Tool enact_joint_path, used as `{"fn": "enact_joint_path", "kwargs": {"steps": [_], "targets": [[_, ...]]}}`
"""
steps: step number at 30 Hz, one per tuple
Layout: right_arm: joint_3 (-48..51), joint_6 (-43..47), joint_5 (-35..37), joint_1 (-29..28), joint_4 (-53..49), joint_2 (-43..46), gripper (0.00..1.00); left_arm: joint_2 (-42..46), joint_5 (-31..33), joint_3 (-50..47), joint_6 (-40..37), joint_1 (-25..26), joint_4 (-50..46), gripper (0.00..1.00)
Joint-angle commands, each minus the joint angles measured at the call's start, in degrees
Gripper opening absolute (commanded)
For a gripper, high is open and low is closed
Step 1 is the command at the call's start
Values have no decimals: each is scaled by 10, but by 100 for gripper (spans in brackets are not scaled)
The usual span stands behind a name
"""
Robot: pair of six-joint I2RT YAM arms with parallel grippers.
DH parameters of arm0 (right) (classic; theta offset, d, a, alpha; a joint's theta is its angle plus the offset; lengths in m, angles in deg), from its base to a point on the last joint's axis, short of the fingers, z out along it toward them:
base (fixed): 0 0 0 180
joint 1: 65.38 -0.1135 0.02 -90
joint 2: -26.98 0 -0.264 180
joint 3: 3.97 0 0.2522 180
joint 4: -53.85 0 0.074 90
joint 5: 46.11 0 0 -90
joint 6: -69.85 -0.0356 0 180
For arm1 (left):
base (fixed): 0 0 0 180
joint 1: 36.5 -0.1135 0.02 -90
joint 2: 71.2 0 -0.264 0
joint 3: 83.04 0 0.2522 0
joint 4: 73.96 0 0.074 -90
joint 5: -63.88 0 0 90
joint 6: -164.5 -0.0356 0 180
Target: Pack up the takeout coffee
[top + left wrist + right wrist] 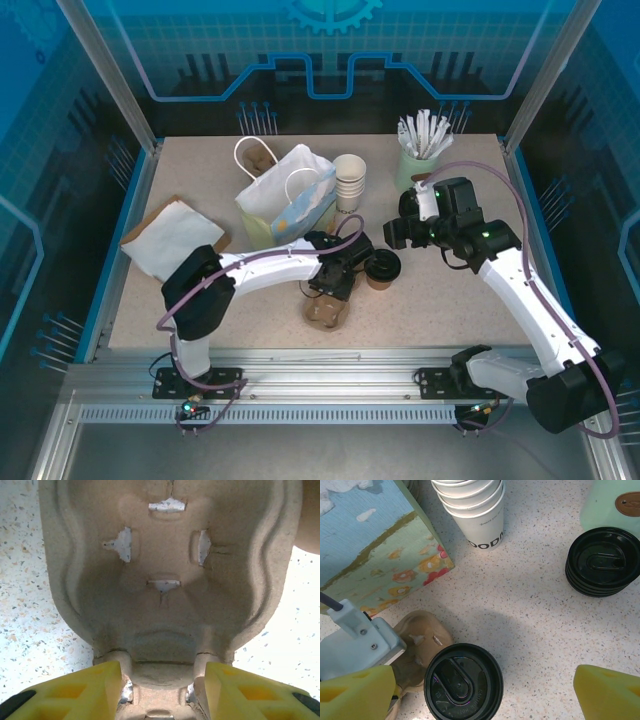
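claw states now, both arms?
Left claw: part-closed around the narrow middle of the pulp cup carrier; firm grip cannot be told.
Right claw: open, empty, near the takeout coffee.

A speckled table (420,310) holds it all. A flowery paper bag (285,195) with loop handles stands at 11 o'clock from the table's middle. A stack of white cups (350,180) stands at 12 o'clock, just beside it. A green cup (418,165) full of white sticks is at 1 o'clock. A flat white bag (165,240) lies at 9 o'clock. A brown cup tray (327,310) lies at 6 o'clock. A pile of black lids (604,562) sits at the green cup's 6 o'clock.
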Motion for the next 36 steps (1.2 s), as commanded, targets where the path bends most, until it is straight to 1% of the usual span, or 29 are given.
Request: {"fn": "enact_joint_path", "kwargs": {"steps": [1, 8, 19, 22, 31, 36], "targets": [[5, 1, -11, 10, -3, 7, 94, -8, 2, 15, 11, -2, -5, 49], [5, 1, -14, 11, -4, 8, 94, -17, 0, 14, 9, -2, -1, 49], [6, 2, -18, 10, -5, 7, 93, -29, -2, 17, 3, -2, 3, 46], [5, 2, -20, 10, -5, 7, 94, -28, 0, 18, 1, -1, 1, 43], [2, 0, -24, 11, -6, 7, 94, -3, 13, 2, -7, -2, 6, 35], [-7, -3, -27, 10, -10, 11, 94, 46, 23, -23, -19, -2, 11, 33]]}}
